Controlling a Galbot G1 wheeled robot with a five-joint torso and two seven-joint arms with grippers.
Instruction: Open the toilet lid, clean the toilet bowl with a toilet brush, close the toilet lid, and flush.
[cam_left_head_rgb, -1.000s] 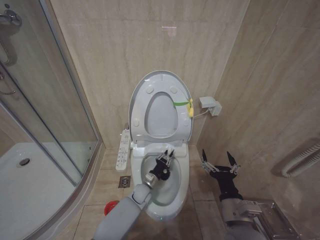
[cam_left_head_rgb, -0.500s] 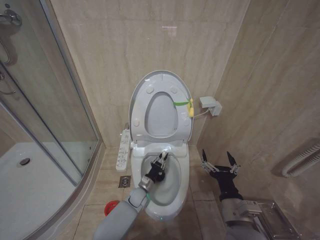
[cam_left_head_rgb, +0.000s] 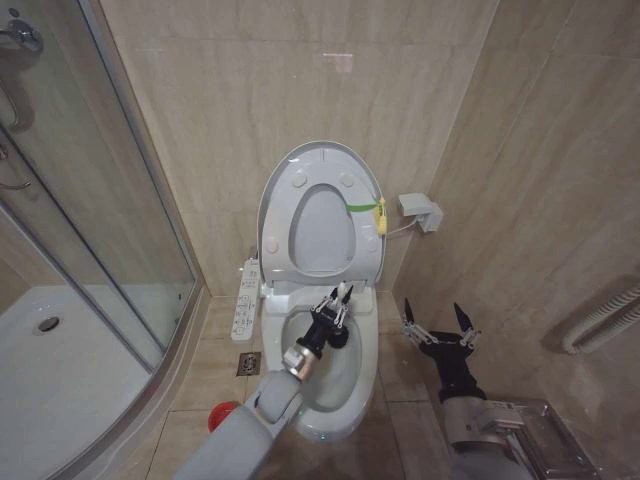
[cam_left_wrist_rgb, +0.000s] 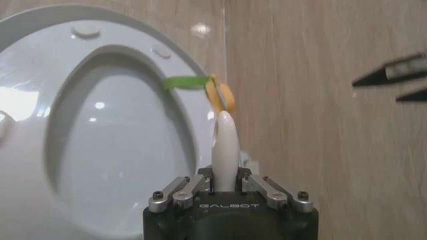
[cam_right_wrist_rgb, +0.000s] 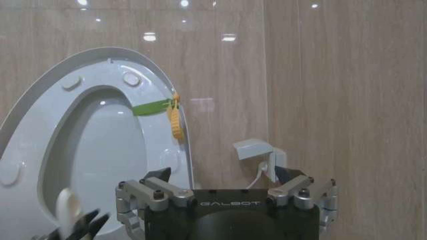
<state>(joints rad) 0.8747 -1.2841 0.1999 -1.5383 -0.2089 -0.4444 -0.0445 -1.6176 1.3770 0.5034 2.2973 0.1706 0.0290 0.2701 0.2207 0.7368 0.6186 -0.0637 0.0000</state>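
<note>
Left hand over toilet bowl, squeezed tight on white handle of toilet brush; handle tip pokes up past fingers. Bristle end hidden, so cannot tell if it touches bowl. Right hand waits beside toilet, near wall, fingers spread wide, holding nothing. Toilet lid up, leaning on wall, seat up too. Red cup on floor by toilet. Done: lid opened, brush picked up. Looks like scrubbing step now. Left: shut lid, flush.

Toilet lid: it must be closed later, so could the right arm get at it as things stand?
Probably yes. The right gripper hangs open beside the bowl, with bare wall and floor between it and the upright toilet lid; the left gripper holds the brush over the bowl.
</note>
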